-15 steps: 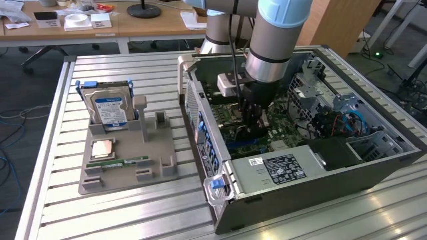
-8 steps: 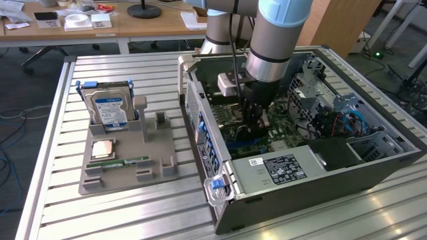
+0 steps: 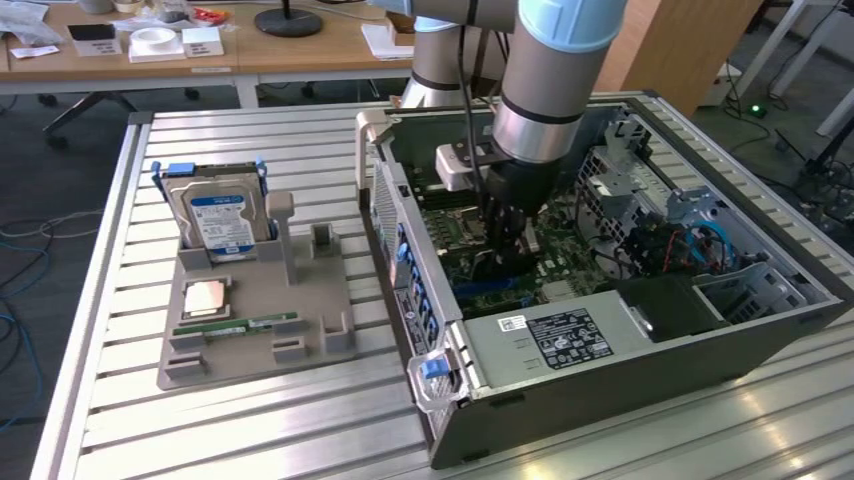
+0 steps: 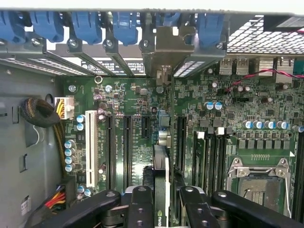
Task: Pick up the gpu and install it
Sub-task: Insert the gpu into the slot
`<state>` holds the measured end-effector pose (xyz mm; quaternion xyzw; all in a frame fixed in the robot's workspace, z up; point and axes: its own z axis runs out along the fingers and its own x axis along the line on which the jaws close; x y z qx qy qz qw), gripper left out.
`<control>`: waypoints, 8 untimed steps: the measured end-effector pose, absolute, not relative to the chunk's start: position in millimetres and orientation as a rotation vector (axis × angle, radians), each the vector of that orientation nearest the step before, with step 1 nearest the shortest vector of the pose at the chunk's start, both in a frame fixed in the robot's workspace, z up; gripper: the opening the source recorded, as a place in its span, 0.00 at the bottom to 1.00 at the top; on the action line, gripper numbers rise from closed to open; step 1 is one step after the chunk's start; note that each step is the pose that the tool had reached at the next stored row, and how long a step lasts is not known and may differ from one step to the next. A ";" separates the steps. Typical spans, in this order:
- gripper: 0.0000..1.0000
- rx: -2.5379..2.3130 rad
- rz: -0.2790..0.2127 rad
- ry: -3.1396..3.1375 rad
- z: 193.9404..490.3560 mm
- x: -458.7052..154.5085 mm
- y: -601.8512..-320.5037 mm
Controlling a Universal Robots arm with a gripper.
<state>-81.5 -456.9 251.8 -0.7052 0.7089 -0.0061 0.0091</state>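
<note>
One arm, upright over motherboard point(image 4: 142, 102)

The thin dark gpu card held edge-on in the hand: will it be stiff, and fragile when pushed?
The thin dark gpu card is probably stiff: it stands straight between the hand's fingers. Likely fragile, being a thin board. Its silver bracket may catch on the case.

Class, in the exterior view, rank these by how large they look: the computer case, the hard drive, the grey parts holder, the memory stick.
1. computer case
2. grey parts holder
3. hard drive
4. memory stick
</note>
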 end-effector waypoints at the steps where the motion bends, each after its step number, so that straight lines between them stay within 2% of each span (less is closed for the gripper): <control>1: 0.26 -2.196 -0.019 2.222 251.8 -81.5 -457.3; 8: 0.26 -2.180 -0.020 2.237 251.2 -81.6 -457.7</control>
